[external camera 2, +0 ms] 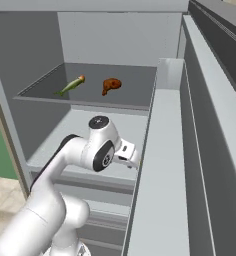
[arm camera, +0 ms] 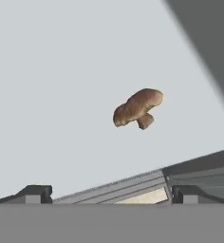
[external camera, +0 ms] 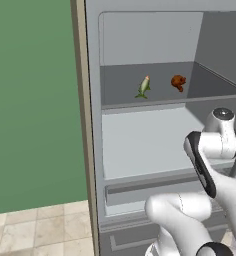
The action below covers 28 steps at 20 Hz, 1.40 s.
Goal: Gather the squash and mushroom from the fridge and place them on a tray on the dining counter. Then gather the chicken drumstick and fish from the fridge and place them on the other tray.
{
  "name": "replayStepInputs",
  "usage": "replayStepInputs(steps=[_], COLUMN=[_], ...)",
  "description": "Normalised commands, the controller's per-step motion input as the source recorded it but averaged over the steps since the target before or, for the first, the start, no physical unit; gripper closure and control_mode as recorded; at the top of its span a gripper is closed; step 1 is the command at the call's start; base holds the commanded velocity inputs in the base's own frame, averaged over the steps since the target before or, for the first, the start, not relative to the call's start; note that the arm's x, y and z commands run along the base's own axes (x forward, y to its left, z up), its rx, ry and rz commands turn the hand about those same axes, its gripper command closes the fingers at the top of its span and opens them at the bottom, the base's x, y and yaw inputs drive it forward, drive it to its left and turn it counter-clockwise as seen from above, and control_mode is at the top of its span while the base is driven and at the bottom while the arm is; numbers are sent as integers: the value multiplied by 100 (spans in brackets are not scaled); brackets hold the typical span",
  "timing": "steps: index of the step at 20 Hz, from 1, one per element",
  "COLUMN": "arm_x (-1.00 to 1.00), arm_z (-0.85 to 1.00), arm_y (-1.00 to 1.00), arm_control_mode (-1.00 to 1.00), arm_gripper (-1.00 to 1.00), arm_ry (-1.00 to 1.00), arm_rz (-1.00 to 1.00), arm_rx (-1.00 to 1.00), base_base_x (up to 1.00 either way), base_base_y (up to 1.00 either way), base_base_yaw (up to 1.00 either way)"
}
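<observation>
The fridge stands open. On its upper shelf the fish lies toward the left side and the chicken drumstick sits just to its right, nearer the back right corner; the two are apart. The mushroom lies on a pale lower shelf, beyond its front edge. The tool has its jaws spread wide, holds nothing, and hangs short of the mushroom.

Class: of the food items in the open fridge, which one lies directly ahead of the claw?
The brown mushroom, alone on the pale lower shelf; the fish and chicken drumstick lie on the shelf above.
</observation>
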Motion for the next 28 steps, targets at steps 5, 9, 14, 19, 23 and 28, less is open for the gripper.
replayStepInputs(steps=[5,9,14,19,23,28], arm_x=[32,38,39,19,19,12], arm_z=[-25,-18,-14,-20,-20,-15], arm_y=[-31,-18,-9,-6,-2,-5], arm_control_mode=[-100,-100,-100,-100,-100,-100], arm_gripper=[-100,-100,-100,-100,-100,-100], arm_ry=[2,2,2,0,1,1], arm_rz=[0,0,0,0,0,0], arm_rx=[0,0,0,0,0,1], base_base_x=[0,0,0,0,0,0], base_base_y=[0,0,0,0,0,0], base_base_yaw=[0,0,0,0,0,0])
